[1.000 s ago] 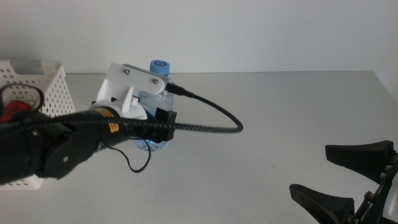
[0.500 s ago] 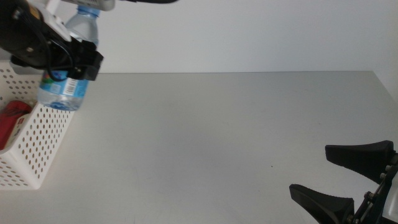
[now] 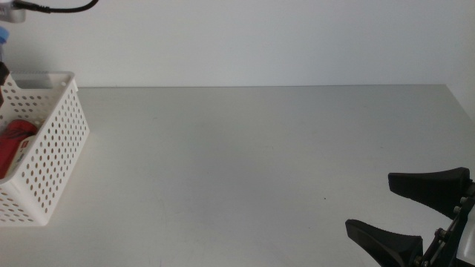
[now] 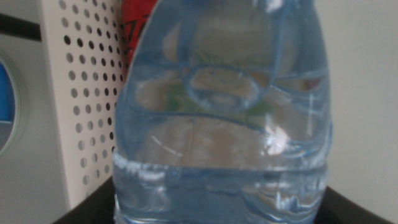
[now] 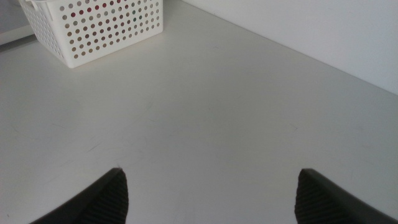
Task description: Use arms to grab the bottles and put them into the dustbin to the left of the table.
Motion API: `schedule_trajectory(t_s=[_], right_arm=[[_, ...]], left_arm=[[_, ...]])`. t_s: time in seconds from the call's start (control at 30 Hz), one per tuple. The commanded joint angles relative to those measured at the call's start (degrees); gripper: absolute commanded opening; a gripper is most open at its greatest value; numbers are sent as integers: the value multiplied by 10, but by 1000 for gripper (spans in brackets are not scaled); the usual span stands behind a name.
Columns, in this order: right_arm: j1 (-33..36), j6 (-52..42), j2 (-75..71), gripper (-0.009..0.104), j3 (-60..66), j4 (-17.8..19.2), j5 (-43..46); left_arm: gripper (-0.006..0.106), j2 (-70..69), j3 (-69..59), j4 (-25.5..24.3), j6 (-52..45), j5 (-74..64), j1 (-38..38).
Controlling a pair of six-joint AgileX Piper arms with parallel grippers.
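Note:
A clear water bottle fills the left wrist view, with my left gripper shut on it and only dark jaw edges showing at its sides. Behind it are the white perforated wall of the dustbin and a red can. In the middle view the dustbin stands at the table's left edge with a red item inside; the left arm is almost wholly out of that picture at the top left. My right gripper waits open at the front right, nothing between its jaws.
The light-grey table runs from the dustbin to the right edge, against a white wall. A black cable hangs in the top left corner. The right wrist view shows the dustbin far across the table.
The left arm has lifted the water bottle off the table and swung it left and up, over the dustbin and out of the middle view. The right gripper has not moved.

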State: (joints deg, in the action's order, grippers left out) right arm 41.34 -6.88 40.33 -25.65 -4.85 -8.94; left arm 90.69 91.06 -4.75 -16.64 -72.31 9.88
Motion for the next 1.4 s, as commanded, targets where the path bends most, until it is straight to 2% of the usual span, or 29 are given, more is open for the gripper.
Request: schedule_trajectory(t_s=[0.0, 0.13, 0.5, 0.63, 0.77, 1.13, 1.17, 1.37], right_arm=[[-2, -1, -1, 81, -13, 7, 41], [-2, -1, -1, 81, -13, 7, 41], [-2, -1, -1, 81, -13, 7, 41], [-2, -1, -1, 81, -13, 7, 41], [-2, -1, -1, 81, -13, 7, 41], [-2, -1, -1, 81, -13, 7, 41], [-2, -1, -1, 81, -13, 7, 41], [-2, -1, -1, 81, -13, 7, 41]], left_arm=[[-2, -5, 25, 2, -15, 25, 22], [-2, 31, 25, 2, -16, 43, 45], [-2, 112, 25, -1, -13, 93, 45], [3, 125, 25, -1, -11, 114, 45], [19, 132, 25, 1, -12, 121, 45], [90, 135, 25, 5, -13, 131, 45], [94, 135, 25, 10, -13, 130, 45], [94, 129, 25, 21, 3, 124, 44]])
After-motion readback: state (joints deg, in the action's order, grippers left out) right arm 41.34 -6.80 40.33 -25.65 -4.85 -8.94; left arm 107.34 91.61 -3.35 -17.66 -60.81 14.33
